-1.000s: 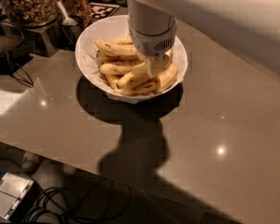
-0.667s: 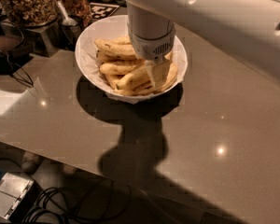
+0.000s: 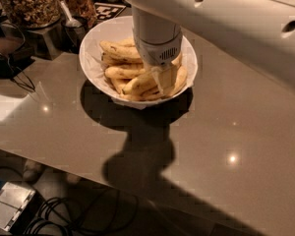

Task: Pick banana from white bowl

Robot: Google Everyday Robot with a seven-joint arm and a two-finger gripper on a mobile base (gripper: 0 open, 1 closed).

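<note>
The white bowl [image 3: 96, 38] stands on the brown counter, filled with several yellow bananas on a crinkled white lining. A long, plump banana [image 3: 136, 84] lies across the front of the pile, with its right end running under my gripper. My gripper [image 3: 165, 80] hangs from the white wrist, reaching down at a tilt into the right half of the bowl among the bananas. It touches the pile there. The wrist hides the bananas behind it.
Glass jars of nuts and snacks [image 3: 30, 4] with a metal scoop [image 3: 71, 19] stand at the back left, close to the bowl. Black cables [image 3: 17, 80] lie on the left of the counter. The counter's front edge runs along the bottom left, with a box and cables on the floor.
My gripper has sunk slightly deeper into the bowl. The bowl and bananas have not visibly moved.
</note>
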